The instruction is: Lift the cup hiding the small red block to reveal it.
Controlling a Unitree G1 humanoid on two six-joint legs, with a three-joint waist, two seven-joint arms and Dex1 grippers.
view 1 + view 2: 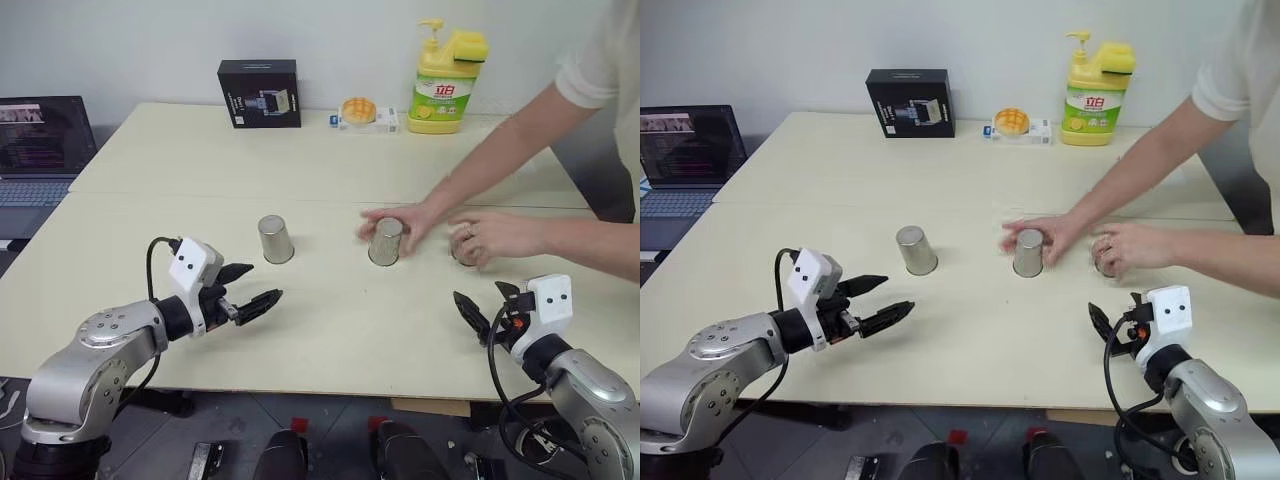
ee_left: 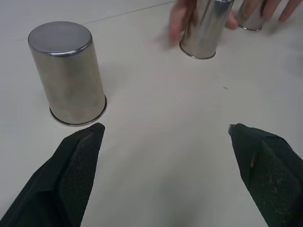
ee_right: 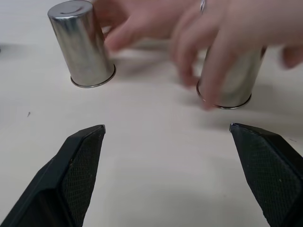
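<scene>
Left gripper (image 1: 249, 287): you have it in the lower left of the head view, above the table, fingers spread wide with nothing between them, pointing toward the middle of the frame.
Right gripper (image 1: 487, 303): you see it in the lower right of the head view, fingers parted and empty, just in front of the person's hands.
Left cup (image 1: 275, 240): it stands upside down, alone, left of centre in the head view, beyond the left gripper and apart from it.
Middle cup (image 1: 386, 242): it sits upside down at frame centre, with a person's hand (image 1: 405, 222) wrapped round its far side.
Right cup (image 1: 1106, 256): right of centre, mostly covered by the person's other hand (image 1: 495, 237), so you see just a sliver of metal.
Small red block: you cannot tell which cup covers it.
Table (image 1: 180, 170): pale, with a seam running across it.
Back edge of table: a black box (image 1: 260, 93) top centre-left, a yellow-green soap bottle (image 1: 445, 85) top centre-right, a packet with a round orange item (image 1: 360, 113) between them.
Far left edge: an open laptop (image 1: 38, 150).
</scene>
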